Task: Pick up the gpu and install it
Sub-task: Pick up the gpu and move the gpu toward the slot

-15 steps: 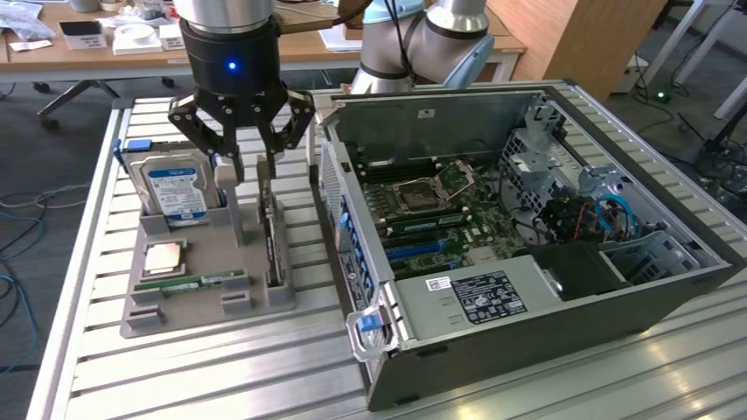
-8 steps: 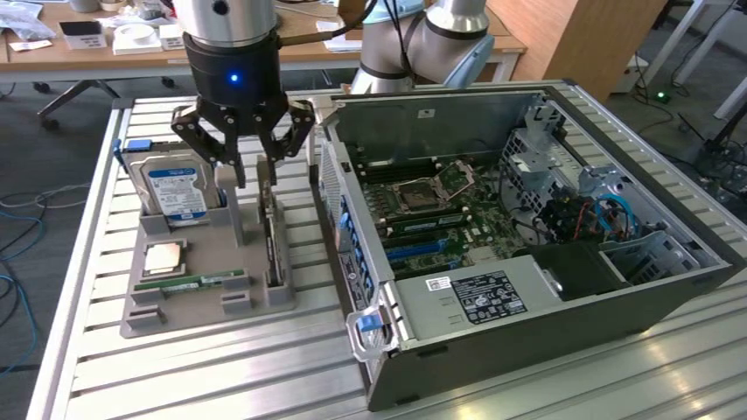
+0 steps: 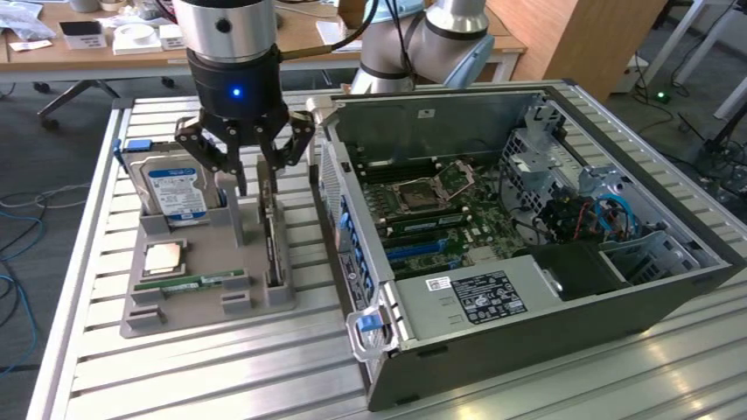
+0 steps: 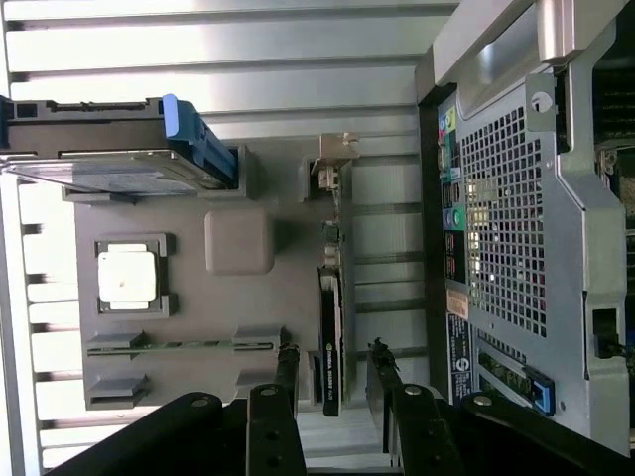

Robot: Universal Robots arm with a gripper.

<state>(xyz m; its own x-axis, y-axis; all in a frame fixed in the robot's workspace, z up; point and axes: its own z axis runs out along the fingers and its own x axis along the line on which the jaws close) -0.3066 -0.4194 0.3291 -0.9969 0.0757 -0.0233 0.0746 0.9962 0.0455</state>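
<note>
The gpu (image 3: pixel 275 241) stands on its edge in a slot of the grey holder tray (image 3: pixel 192 322), a thin dark card with a silvery bracket at its far end. My gripper (image 3: pixel 254 182) hangs straight above that card, open, one finger on each side of it. In the wrist view the gpu (image 4: pixel 330 327) runs between the two black fingertips (image 4: pixel 288 369), with a small gap on both sides. Nothing is gripped. The open computer case (image 3: pixel 653 289) lies just to the exterior view's right of the tray, its motherboard (image 3: pixel 435 210) facing up.
The tray also holds a silver hard drive (image 3: pixel 175 188) with a blue-white label, a processor chip (image 3: pixel 164 256) and a green memory stick (image 3: pixel 192 283). The case's perforated rear wall (image 4: pixel 506 218) stands close beside the gpu. A ribbed aluminium table (image 3: pixel 210 376) carries everything.
</note>
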